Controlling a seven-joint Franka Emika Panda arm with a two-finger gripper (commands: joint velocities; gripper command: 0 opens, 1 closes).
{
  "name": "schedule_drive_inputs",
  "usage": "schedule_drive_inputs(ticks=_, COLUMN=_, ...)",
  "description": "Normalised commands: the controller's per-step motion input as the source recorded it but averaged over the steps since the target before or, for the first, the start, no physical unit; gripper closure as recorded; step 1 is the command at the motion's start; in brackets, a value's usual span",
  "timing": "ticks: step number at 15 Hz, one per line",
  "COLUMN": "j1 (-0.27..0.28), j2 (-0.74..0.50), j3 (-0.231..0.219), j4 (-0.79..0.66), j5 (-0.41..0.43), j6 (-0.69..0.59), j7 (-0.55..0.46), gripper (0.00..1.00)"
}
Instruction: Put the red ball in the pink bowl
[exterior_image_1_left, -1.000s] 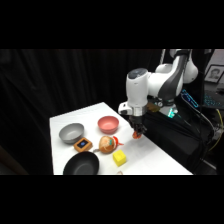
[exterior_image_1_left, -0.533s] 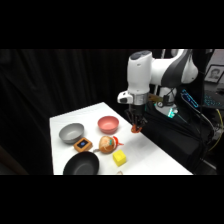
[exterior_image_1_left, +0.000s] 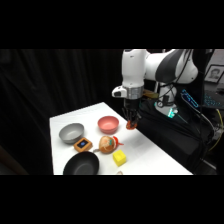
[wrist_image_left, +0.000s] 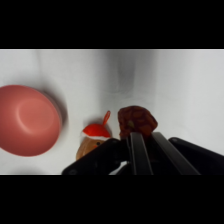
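The tool (exterior_image_1_left: 131, 123) grips the red ball (exterior_image_1_left: 131, 125) in the air above the white counter (exterior_image_1_left: 150, 150), just beside the pink bowl (exterior_image_1_left: 108, 123) and clear of it.

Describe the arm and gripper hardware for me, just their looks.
The white Franka arm has rounded glossy segments joined by dark bands, with a silver-grey ring at the wrist. Its small dark two-finger gripper hangs below. In the wrist view, the gripper shows black linkage bars rising from the bottom edge. A teal light glows near the base.
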Motion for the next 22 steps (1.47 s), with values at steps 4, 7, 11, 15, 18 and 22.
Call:
schedule_drive_inputs(ticks=4, j1=-0.117, j2=-0.05, j3=-0.083, j4=0.13, j5=0.01, j6=-0.07, j7=-0.06, gripper=0.97)
schedule_drive_inputs(ticks=7, j1=-0.132, j2=0.02, j3=-0.096, j4=0.17, j5=-0.008, j6=-0.08, j7=-0.07, gripper=0.97)
schedule_drive_inputs(ticks=11, j1=-0.133, j2=0.09, j3=-0.098, j4=0.21, j5=-0.021, j6=-0.1, j7=-0.07, gripper=0.97)
schedule_drive_inputs(ticks=15, j1=-0.112, j2=0.15, j3=-0.087, j4=0.24, j5=-0.034, j6=-0.12, j7=-0.07, gripper=0.97)
schedule_drive_inputs(ticks=18, j1=-0.097, j2=0.15, j3=-0.084, j4=0.25, j5=-0.029, j6=-0.13, j7=-0.07, gripper=0.97)
schedule_drive_inputs(ticks=22, j1=-0.09, j2=0.14, j3=-0.083, j4=0.24, j5=-0.032, j6=-0.14, j7=-0.07, gripper=0.97)
